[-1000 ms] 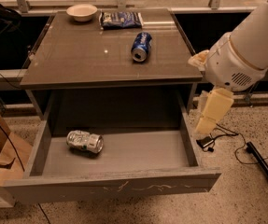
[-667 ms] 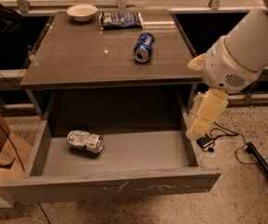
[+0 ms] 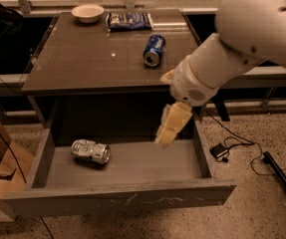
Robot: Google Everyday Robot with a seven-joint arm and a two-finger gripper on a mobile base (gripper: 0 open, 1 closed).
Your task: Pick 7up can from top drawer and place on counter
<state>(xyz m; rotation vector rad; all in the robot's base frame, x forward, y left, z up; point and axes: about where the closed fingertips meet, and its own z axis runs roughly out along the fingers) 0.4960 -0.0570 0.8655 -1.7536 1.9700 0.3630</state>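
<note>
The gripper (image 3: 165, 137) hangs tip-down over the right half of the open top drawer (image 3: 147, 166). The 7up can (image 3: 90, 151) lies on its side well apart from it, by the drawer's left wall. A blue soda can (image 3: 153, 49) lies on the worktop (image 3: 87, 63) above and behind the gripper.

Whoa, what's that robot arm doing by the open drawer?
The robot's gripper hangs over the right side of the open top drawer. The 7up can lies on its side at the drawer's left, apart from the gripper and not yet picked up. It is meant for the counter above, where a blue soda can, a bowl and a snack bag sit.
</note>
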